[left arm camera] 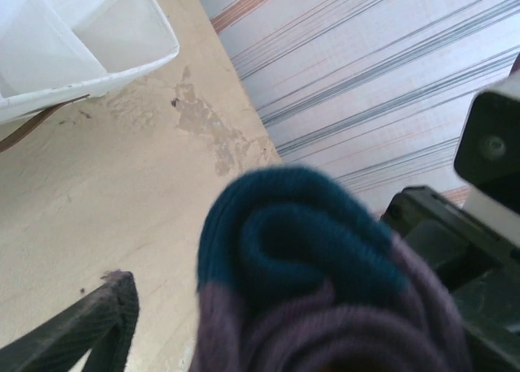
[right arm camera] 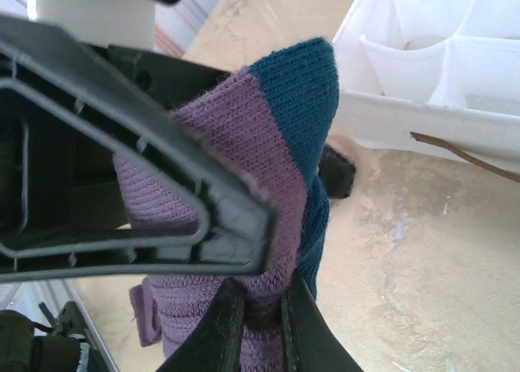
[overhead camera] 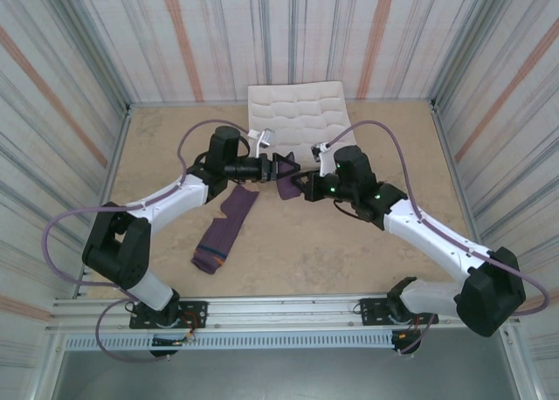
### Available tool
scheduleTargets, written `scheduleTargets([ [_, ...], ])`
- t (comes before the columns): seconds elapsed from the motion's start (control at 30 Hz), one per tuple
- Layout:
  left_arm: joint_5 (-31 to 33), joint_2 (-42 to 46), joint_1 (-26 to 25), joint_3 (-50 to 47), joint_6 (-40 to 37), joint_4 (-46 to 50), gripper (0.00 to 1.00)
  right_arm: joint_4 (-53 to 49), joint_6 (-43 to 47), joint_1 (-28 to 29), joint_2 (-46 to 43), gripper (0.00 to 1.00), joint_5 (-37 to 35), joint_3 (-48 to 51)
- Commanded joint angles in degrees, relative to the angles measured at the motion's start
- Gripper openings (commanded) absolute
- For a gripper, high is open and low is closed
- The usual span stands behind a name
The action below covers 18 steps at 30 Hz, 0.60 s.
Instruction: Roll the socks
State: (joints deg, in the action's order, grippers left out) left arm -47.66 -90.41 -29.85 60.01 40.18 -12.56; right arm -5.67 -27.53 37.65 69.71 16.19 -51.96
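Note:
One of the socks is a rolled purple bundle with a teal end point(left arm camera: 301, 258), held above the table between the two grippers point(overhead camera: 291, 187). My right gripper point(right arm camera: 262, 307) is shut on the purple fabric of this roll point(right arm camera: 244, 128). My left gripper point(overhead camera: 281, 168) stands open around the roll. One of its fingers point(left arm camera: 93, 327) is apart from the fabric. Its other finger point(right arm camera: 162, 185) crosses the front of the roll in the right wrist view. The second sock point(overhead camera: 225, 230) lies flat and stretched out on the table to the left, under the left arm.
A white fabric grid-compartment box point(overhead camera: 299, 120) lies at the back middle of the table, just behind both grippers point(right arm camera: 422, 120). Striped walls close the table on three sides. Bare tan tabletop point(overhead camera: 349, 251) lies in front of the grippers.

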Motion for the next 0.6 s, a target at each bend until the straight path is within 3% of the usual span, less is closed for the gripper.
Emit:
scheduleTargets([
  [0.0, -2.0, 1.5, 0.5, 0.9, 1.2, -3.4, 0.74, 1.5, 2.8, 1.7, 0.1, 0.0, -3.6, -1.4],
  [0.17, -2.6, 1.3, 0.8, 0.4, 1.9, -4.2, 0.64, 2.3, 2.5, 1.7, -0.2, 0.0, -4.9, -1.1],
  [0.37, -3.8, 1.0, 0.8, -0.2, 2.9, -5.8, 0.67, 2.8, 2.5, 1.8, -0.4, 0.0, -6.4, -1.0],
  [0.57, -4.1, 0.9, 0.8, -1.1, 3.5, -7.4, 0.53, 3.4, 2.6, 1.8, -0.5, 0.0, -7.1, -0.9],
])
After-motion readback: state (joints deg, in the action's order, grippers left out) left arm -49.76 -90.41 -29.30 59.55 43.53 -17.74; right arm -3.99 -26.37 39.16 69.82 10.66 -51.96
